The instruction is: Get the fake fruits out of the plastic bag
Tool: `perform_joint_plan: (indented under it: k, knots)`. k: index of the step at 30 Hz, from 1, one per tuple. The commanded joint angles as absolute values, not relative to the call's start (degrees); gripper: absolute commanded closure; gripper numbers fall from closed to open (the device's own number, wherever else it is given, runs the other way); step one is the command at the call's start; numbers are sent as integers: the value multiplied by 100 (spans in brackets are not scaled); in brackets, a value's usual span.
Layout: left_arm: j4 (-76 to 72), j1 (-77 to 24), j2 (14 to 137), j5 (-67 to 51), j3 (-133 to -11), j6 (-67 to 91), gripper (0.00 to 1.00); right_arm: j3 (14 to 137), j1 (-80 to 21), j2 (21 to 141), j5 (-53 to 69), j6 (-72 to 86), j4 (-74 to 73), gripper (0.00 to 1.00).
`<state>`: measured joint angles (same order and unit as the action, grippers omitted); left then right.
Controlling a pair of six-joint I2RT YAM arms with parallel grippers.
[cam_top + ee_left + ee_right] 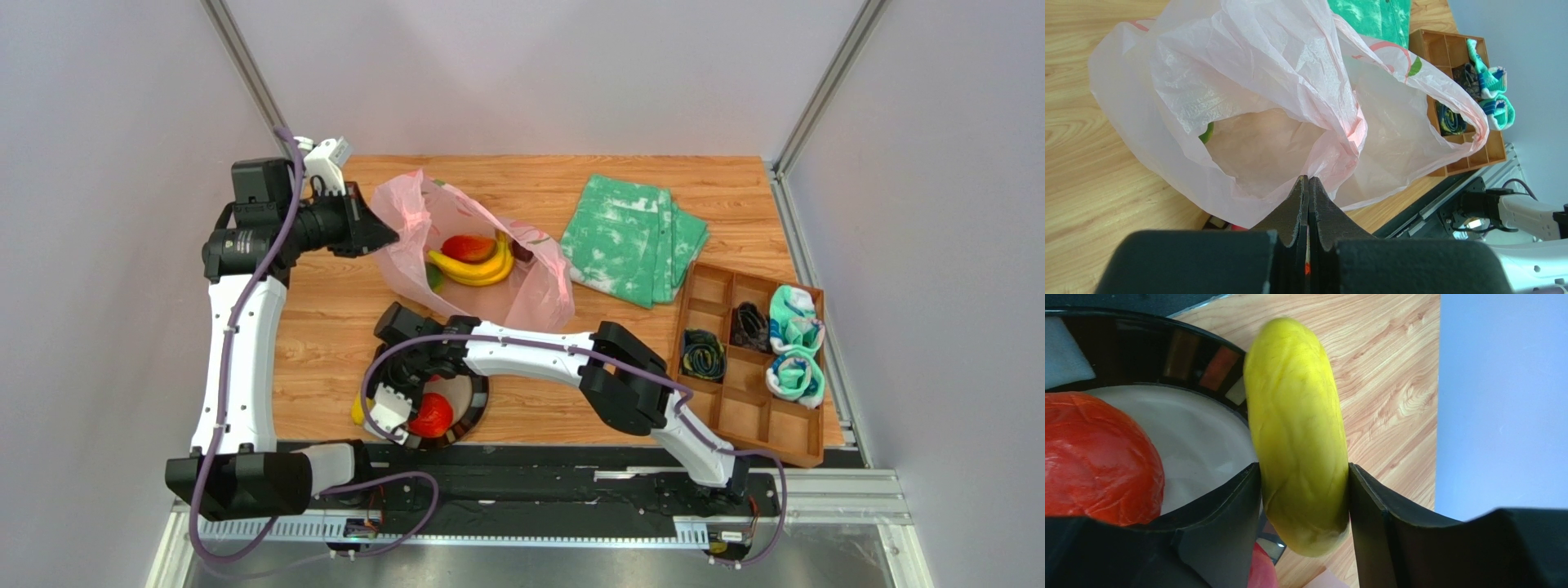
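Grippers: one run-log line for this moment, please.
left gripper: shut on plastic bag | right gripper: holds yellow fruit at dish rim

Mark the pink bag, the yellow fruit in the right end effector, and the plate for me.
pink bag (1247,79), left wrist view, on its crinkled upper wall.
yellow fruit (1300,429), right wrist view, on the middle of its skin.
plate (1198,361), right wrist view, on its dark patterned rim.
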<state>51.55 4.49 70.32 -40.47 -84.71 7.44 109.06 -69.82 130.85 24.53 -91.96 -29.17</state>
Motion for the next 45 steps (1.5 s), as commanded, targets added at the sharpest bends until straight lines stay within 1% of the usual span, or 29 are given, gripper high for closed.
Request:
perform_joint_plan:
  k: [1,8,19,26,28,29,32,33,36,37,39,43,44,45]
  knots:
    - [4992,536,6838,-4184,-8438,844,100,10811,-6952,12920,2435,-9448,-2952,45]
    - [4966,624,6785,-4184,-8350,853,100,10608,-6917,12815,2364,-9536,-3032,46]
    - [4904,677,6882,-4254,-8481,940,100,10433,-6794,12244,2276,-9510,-2935,42]
    - [4852,686,6943,-4324,-8543,1019,100,10126,-6741,11594,2101,-9369,-3015,42]
    - [4834,685,6961,-4333,-8569,1028,100,10002,-6636,11242,2057,-9063,-2945,42]
    - [4834,686,6952,-4350,-8569,1037,100,9941,-6601,11128,1978,-8861,-2883,42]
    - [4834,686,6900,-4359,-8552,1072,100,9975,-6364,10610,1777,-7475,-2742,43]
    - [4825,686,6865,-4359,-8543,1090,100,10063,-6224,10495,1706,-6714,-2707,43]
    - [4886,686,6847,-4429,-8525,1064,100,10064,-5890,10108,1512,-5654,-2559,46]
    - [4922,686,6855,-4473,-8525,1055,100,10029,-5810,9977,1442,-5025,-2471,48]
    - [4966,686,6829,-4535,-8464,1063,100,10028,-5609,9975,1179,-4459,-2338,51]
    - [4939,686,6662,-4754,-8289,1151,100,10475,-5371,10326,721,-3158,-2592,63]
    - [4939,677,6619,-4764,-8245,1169,100,10503,-5318,10475,651,-2633,-2654,64]
    - [4939,685,6531,-4764,-8201,1186,100,10494,-5239,10511,624,-2437,-2628,65]
